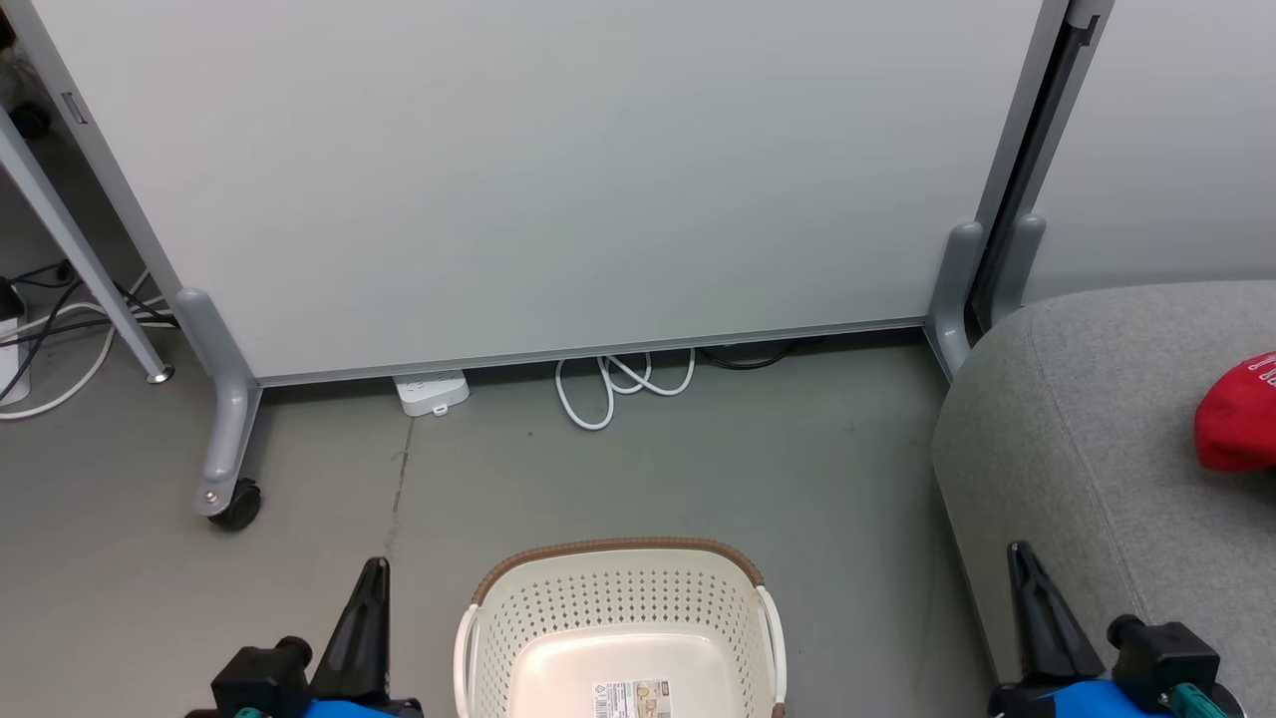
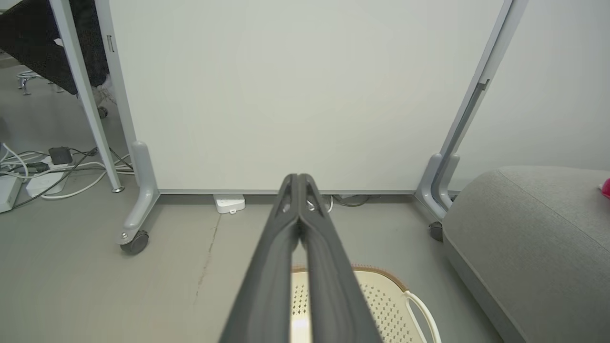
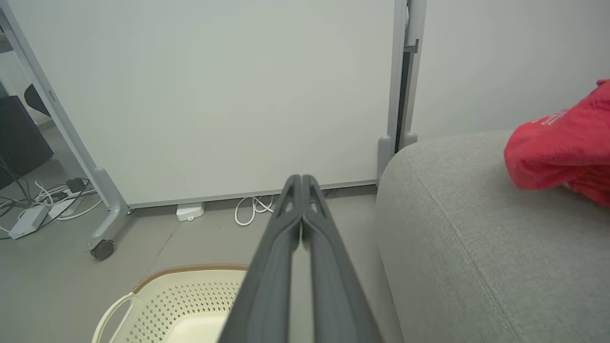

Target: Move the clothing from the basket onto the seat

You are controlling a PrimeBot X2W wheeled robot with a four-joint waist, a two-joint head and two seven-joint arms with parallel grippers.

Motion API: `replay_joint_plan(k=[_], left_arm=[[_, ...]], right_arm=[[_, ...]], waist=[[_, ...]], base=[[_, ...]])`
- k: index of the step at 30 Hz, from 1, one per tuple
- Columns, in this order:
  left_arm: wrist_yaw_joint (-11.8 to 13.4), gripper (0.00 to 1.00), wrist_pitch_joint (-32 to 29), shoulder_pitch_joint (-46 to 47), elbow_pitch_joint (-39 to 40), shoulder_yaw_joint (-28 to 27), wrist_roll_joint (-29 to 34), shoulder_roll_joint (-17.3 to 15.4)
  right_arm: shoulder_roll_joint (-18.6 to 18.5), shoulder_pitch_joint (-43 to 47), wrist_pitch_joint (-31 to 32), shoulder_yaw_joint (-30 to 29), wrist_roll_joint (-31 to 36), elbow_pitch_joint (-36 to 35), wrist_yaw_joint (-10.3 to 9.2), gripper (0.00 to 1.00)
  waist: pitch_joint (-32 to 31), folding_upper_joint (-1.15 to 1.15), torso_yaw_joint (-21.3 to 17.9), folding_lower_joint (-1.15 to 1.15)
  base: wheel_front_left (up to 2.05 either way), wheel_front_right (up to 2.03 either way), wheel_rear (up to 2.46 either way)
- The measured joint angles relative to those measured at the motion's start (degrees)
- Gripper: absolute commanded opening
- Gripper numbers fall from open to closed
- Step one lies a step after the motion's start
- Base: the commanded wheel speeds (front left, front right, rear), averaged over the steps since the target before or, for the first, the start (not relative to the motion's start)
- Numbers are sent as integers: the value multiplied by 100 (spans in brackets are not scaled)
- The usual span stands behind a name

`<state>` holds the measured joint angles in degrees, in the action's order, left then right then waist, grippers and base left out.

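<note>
Head view: the basket [image 1: 618,598] shows a bare bottom on the near floor. Red clothing [image 1: 1236,419] lies on the seat [image 1: 1077,429], far right. The left gripper [image 1: 375,566] and right gripper [image 1: 1018,550] flank the basket.

Left wrist: jaws clenched, nothing held.

Right wrist: clenched too, empty. The clothing [image 3: 557,143] looks soft, light and floppy, so pinch a raised fold.

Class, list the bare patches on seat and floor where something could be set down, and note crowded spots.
The seat is bare from its rounded corner to the red clothing at right. The floor is bare between basket and partition. Crowded: cables along the partition's foot and far left.
</note>
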<state>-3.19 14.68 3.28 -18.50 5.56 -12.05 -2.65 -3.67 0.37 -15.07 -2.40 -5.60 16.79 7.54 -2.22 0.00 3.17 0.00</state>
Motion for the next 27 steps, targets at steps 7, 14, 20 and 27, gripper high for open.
replay_joint_plan(k=[7, 14, 20, 27], left_arm=[[-23, 0, -221, -31, -42, -121, -681, 8], [-53, 0, -388, -30, 8, -190, -1400, 8], [-100, 0, -559, -21, 49, -311, -2061, 8], [-130, 0, -711, -11, 88, -376, -2671, 8]], right_arm=[[8, -7, 224, -57, -721, 70, 1, 0], [11, -18, 404, -80, -1493, 30, 1, 0], [18, -38, 567, -107, -2205, -12, 1, 0], [25, -73, 715, -136, -2873, -40, 0, 0]], waist=[[13, 0, -18, 0], [27, 0, -36, 0], [40, 0, -53, 1], [54, 0, -71, 1]], base=[[0, 0, 0], [0, 0, 0], [0, 0, 0], [0, 0, 0]])
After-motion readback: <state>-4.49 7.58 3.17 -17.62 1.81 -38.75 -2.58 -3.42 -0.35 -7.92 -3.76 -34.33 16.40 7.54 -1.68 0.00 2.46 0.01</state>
